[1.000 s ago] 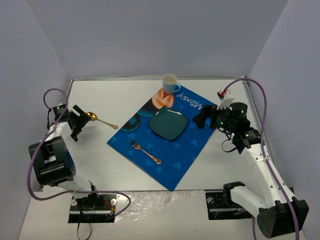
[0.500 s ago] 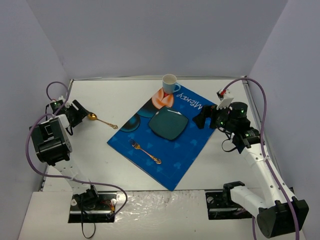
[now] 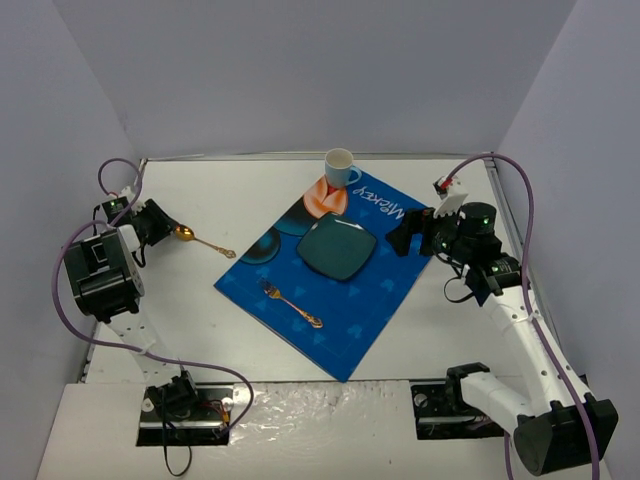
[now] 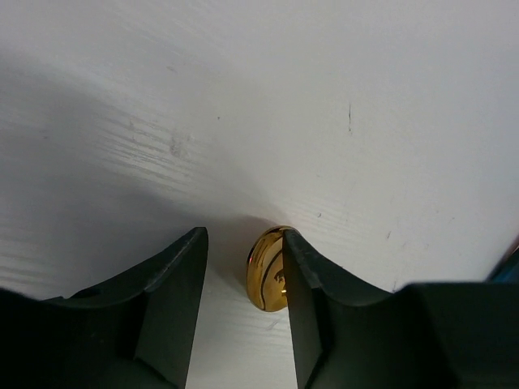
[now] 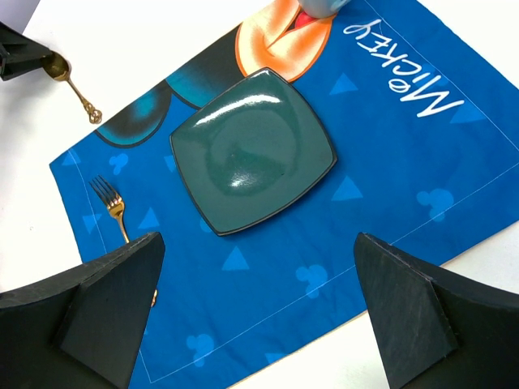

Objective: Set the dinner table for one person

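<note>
The white dinner table (image 3: 190, 300) carries a blue cartoon-print mat (image 3: 375, 300). On the mat lie a dark green square plate (image 3: 337, 248) and a gold fork (image 3: 291, 303); a light blue cup (image 3: 341, 167) stands at its far corner. A gold spoon (image 3: 203, 241) lies on the bare table left of the mat. My left gripper (image 3: 163, 227) is closing and straddles the spoon's bowl (image 4: 266, 271), which touches the right finger (image 4: 324, 316). My right gripper (image 3: 405, 238) is open and empty, hovering over the mat's right part (image 5: 340, 235). The plate (image 5: 253, 150) and the fork (image 5: 109, 203) show in the right wrist view.
White walls close in the left, far and right sides. The table's metal rim (image 3: 505, 215) runs along the right edge near my right arm. The arm bases sit at the near edge.
My left arm has reached farther toward the far side and the gripper has shifted slightly far-left, staying at the spoon's bowl. The spoon and the right arm have barely moved.
</note>
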`<state>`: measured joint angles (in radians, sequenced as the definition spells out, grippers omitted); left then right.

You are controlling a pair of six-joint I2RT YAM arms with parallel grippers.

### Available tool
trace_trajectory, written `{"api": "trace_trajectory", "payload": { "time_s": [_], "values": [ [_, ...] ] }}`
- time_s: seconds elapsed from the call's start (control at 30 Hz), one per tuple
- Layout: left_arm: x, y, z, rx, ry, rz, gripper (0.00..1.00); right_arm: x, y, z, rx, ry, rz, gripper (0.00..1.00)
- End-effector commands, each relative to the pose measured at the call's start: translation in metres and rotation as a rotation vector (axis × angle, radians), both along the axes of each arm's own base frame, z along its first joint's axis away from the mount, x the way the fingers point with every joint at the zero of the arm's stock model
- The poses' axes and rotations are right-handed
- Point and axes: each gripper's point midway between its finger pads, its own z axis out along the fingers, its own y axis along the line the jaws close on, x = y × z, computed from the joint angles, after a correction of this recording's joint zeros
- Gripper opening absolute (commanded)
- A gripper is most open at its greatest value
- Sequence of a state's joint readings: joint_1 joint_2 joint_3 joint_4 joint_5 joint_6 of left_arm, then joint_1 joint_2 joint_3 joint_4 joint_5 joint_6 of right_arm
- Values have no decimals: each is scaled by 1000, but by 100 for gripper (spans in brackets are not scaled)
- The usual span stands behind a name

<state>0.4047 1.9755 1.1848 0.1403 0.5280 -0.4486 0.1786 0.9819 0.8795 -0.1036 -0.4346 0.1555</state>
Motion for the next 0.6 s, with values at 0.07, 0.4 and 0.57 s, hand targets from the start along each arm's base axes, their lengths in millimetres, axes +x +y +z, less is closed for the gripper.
{"api": "trace_trajectory", "payload": {
  "time_s": [0.07,0.4,0.57],
  "values": [
    [14,-13,19,39,-68,-76,29,11,7,28,12,-81,24,100],
    [18,-12,42,80,-127,-91,7,12,8,26,7,-75,30,100],
    [20,-11,77,109,-202,-90,0,13,16,29,3,-79,56,100]
  ]
}}
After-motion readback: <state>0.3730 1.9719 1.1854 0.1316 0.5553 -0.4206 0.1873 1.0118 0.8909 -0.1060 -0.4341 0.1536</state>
